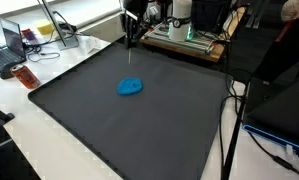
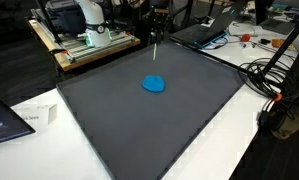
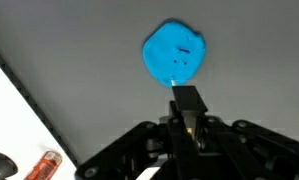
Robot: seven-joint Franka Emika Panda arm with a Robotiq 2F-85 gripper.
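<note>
My end effector [image 3: 187, 100] is clamped nearly shut on what looks like a thin pale rod [image 2: 154, 52], its tip hanging above the blue lump [image 1: 129, 87], which lies apparently untouched mid-way across the dark mat [image 1: 89, 115].

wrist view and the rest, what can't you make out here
- Flat blue blob on dark grey mat: wrist view blurred, its material and dark marks unclear.
- Thin pale rod below the jaws: too small in both exterior views; the grip on it unclear.
</note>
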